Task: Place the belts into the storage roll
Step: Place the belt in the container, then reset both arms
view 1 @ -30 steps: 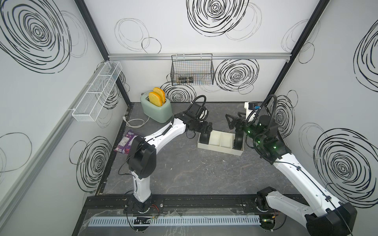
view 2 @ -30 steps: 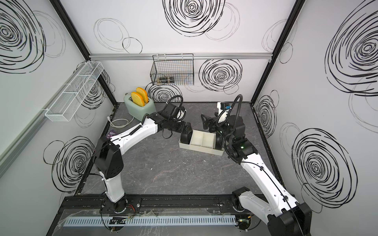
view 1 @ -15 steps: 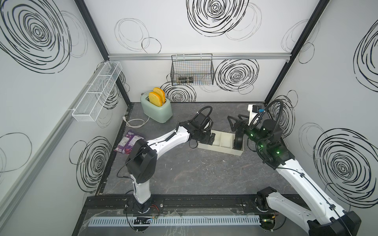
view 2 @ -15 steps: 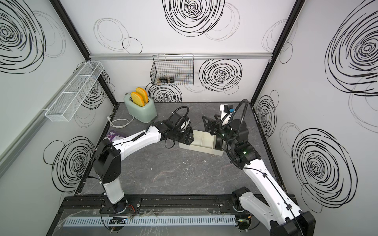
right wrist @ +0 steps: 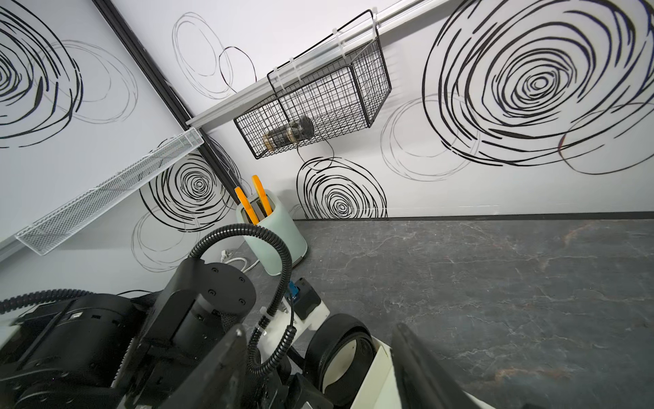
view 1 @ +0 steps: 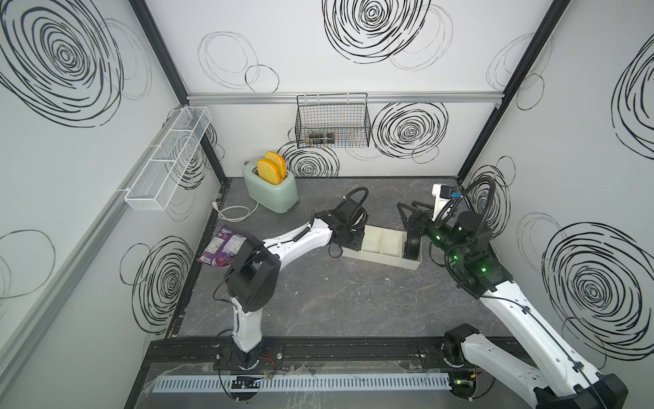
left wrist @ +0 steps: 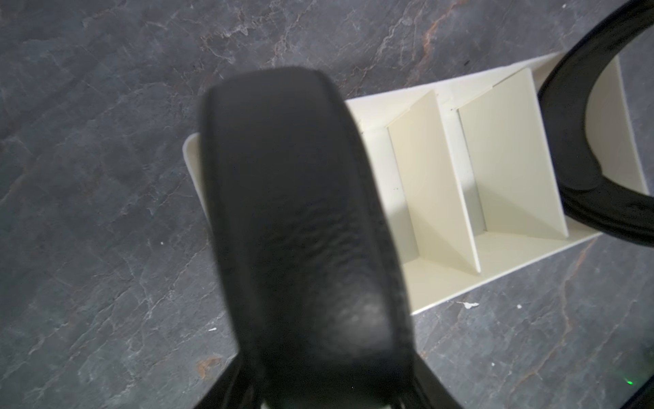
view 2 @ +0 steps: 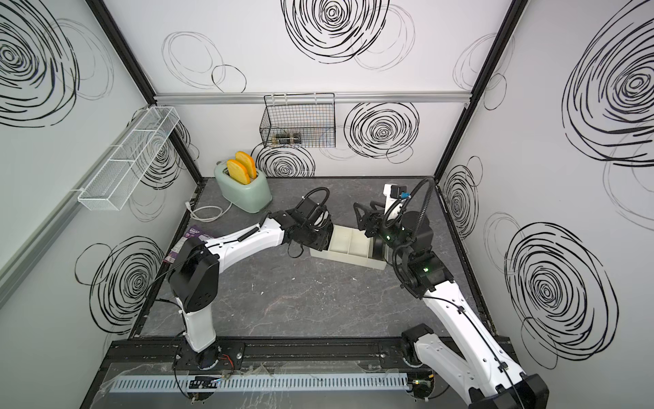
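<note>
On my feed, the left gripper [view 1: 352, 238] hangs over the left end compartment of the storage roll [view 1: 380, 261], which lies mid-table. A coiled belt [left wrist: 300, 212] sits between its fingers, but I cannot tell whether they clamp it. In the right end compartment a second belt [right wrist: 346, 324] stands on edge. The right gripper [right wrist: 315, 340] is above and behind it, jaws parted and clear of it.

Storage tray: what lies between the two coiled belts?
Only the tray's two middle compartments, both empty, with cream dividers; clearest in the left wrist view.
</note>
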You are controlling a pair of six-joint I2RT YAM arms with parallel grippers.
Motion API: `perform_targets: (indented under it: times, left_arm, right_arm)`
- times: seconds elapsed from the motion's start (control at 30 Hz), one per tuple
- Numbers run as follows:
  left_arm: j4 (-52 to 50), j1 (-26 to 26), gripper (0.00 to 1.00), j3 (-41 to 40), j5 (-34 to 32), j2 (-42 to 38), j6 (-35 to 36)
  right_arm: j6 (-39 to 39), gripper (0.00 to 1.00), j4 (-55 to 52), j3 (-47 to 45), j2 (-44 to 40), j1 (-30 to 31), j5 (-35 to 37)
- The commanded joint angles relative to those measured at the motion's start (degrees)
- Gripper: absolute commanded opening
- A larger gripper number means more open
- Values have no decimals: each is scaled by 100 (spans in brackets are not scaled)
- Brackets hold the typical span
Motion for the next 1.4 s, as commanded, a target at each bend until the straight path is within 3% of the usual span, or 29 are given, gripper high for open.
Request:
perform_targets:
  times: [0.0, 0.07, 0.13, 0.2, 0.33, 0.37, 0.53, 0.7, 0.8, 0.87, 0.93, 1.0, 1.23, 1.37]
  left_arm:
    - [-118, 30, 49, 198, -66, 114, 135]
    - [-108, 41, 40, 173, -28, 122, 157]
    - [-102, 45, 41, 163, -16, 125, 152]
    - [-136, 39, 56, 172, -92, 127, 152]
    - [-192, 47, 75, 222, -174, 52, 229]
    - [-199, 50, 98, 247, -192, 9, 250]
    - [-304, 165, 96, 581, -157, -293, 258]
    - [-177, 367, 96, 932, -85, -1001, 323]
    - [256, 889, 96, 554, 443, -1616, -59]
    - [794, 1526, 96, -112, 1004, -2156, -631]
    - [1148, 2071, 96, -674, 1370, -2591, -1107]
    - [1137, 2409, 96, -974, 1527, -2846, -1106]
    - [1101, 2684, 96, -2140, 1029, -3674, -718]
    - [933, 3015, 96, -2658, 297, -4056, -718]
  right_arm:
    - [106, 64, 339, -53, -73, -22, 44]
    - [115, 64, 367, -75, -69, -26, 54]
    - [133, 64, 393, -90, -64, -24, 65]
    - [150, 64, 429, -101, -64, -23, 78]
    - [125, 66, 421, -84, -31, -36, 107]
    - [115, 69, 413, -81, -29, -34, 133]
    - [-118, 84, 201, 102, 53, -59, 329]
    - [-316, 88, -315, 476, 243, -392, 931]
    - [-386, 95, -671, 696, 376, -518, 1818]
    - [-500, 100, -871, 872, 524, -582, 2614]
    - [-641, 98, -939, 1025, 670, -658, 3111]
    - [-603, 98, -916, 1092, 812, -773, 3600]
    - [-603, 98, -750, 1311, 1712, -1351, 4844]
    - [-789, 98, -125, 1111, 2170, -1697, 5077]
